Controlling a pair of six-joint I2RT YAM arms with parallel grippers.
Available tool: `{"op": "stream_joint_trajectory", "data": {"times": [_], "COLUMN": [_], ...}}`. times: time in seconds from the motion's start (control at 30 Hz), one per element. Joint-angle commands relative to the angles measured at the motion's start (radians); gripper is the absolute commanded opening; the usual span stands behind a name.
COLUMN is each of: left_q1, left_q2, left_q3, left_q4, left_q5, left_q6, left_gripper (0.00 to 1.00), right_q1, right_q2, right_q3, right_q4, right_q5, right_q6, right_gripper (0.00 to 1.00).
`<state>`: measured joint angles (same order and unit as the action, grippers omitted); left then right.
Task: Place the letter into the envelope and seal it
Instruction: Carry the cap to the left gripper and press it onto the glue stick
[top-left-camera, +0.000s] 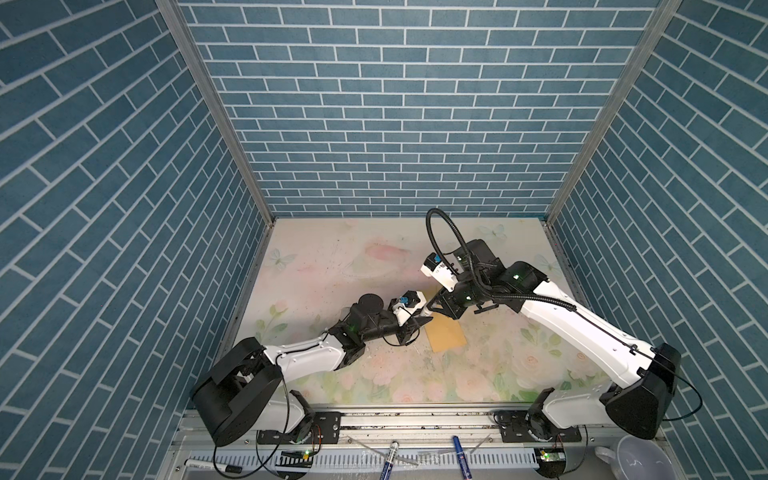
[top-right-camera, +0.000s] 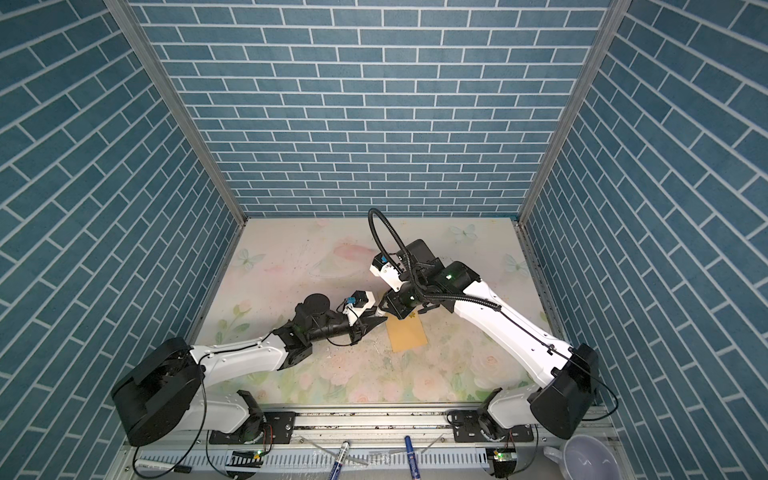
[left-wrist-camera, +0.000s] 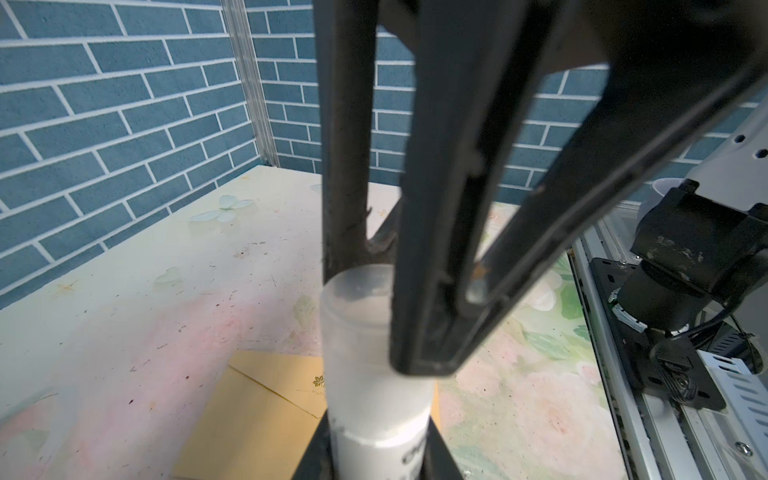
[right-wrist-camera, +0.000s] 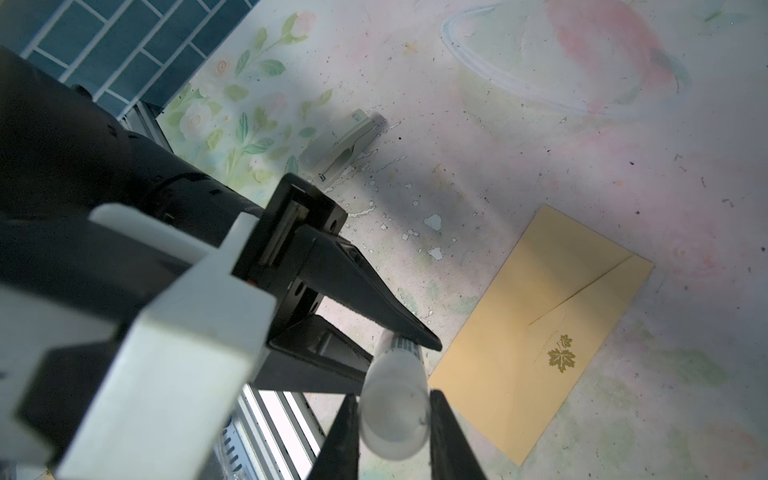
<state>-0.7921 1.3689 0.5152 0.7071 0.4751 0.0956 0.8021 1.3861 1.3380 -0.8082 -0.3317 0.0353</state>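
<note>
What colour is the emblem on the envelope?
Gold: the leaf emblem on the tan envelope, clearest in the right wrist view.

On table (top-left-camera: 332, 257), approx. mid and a bit fwd of centre, envelope (top-left-camera: 446, 338) lies flat, flap side up. Above its far end, off the table, hangs tube (right-wrist-camera: 395, 411), betw. both grippers. L gripper (top-left-camera: 428, 320) reaches in from the left w/ tube body betw. its fingers. R gripper (top-left-camera: 430, 306) reaches in from behind-right w/ cap end betw. its own. Small clip-like item (right-wrist-camera: 340, 145) lies on table left of envelope, well apart. Mug (top-left-camera: 636, 459) sits front right, before the rail (top-left-camera: 415, 417).
</note>
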Motion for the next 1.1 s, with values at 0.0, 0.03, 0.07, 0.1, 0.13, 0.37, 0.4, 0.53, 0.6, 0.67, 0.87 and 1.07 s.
{"op": "stream_joint_trajectory", "data": {"times": [0.0, 0.03, 0.07, 0.1, 0.13, 0.37, 0.4, 0.53, 0.6, 0.67, 0.87, 1.07], "left_q1": [0.001, 0.001, 0.0, 0.001, 0.001, 0.001, 0.001, 0.001, 0.001, 0.001, 0.001, 0.001], "left_q2": [-0.015, -0.017, -0.019, -0.019, -0.019, -0.019, -0.019, -0.019, -0.016, -0.013, -0.006, -0.008], "left_q3": [0.013, 0.011, 0.007, 0.003, 0.0, -0.007, -0.008, -0.008, -0.012, -0.014, -0.014, -0.012], "left_q4": [0.143, 0.151, 0.161, 0.171, 0.179, 0.246, 0.248, 0.264, 0.279, 0.298, 0.321, 0.324], "left_q5": [0.005, 0.004, 0.001, -0.002, -0.005, -0.011, -0.013, -0.022, -0.027, -0.031, -0.043, -0.046], "left_q6": [-0.011, -0.013, -0.015, -0.017, -0.02, -0.042, -0.041, -0.042, -0.046, -0.052, -0.06, -0.065], "left_gripper": [0.0, 0.0, 0.0, 0.0, 0.0, 0.0, 0.0, 0.0, 0.0, 0.0, 0.0, 0.0], "right_q1": [0.034, 0.035, 0.036, 0.038, 0.039, 0.043, 0.043, 0.045, 0.046, 0.046, 0.052, 0.055], "right_q2": [0.031, 0.034, 0.037, 0.04, 0.042, 0.065, 0.068, 0.084, 0.094, 0.102, 0.136, 0.154], "right_q3": [-0.002, -0.006, -0.013, -0.021, -0.03, -0.123, -0.137, -0.194, -0.223, -0.249, -0.298, -0.305], "right_q4": [-0.067, -0.065, -0.062, -0.059, -0.054, 0.011, 0.021, 0.056, 0.081, 0.108, 0.173, 0.205], "right_q5": [-0.03, -0.027, -0.026, -0.027, -0.032, -0.075, -0.076, -0.087, -0.098, -0.111, -0.138, -0.155], "right_q6": [-0.038, -0.038, -0.037, -0.036, -0.035, 0.002, 0.008, 0.029, 0.044, 0.06, 0.098, 0.114], "right_gripper": [0.03, 0.03, 0.02, 0.02, 0.02, 0.0, 0.0, 0.0, 0.0, 0.0, 0.0, 0.0]}}
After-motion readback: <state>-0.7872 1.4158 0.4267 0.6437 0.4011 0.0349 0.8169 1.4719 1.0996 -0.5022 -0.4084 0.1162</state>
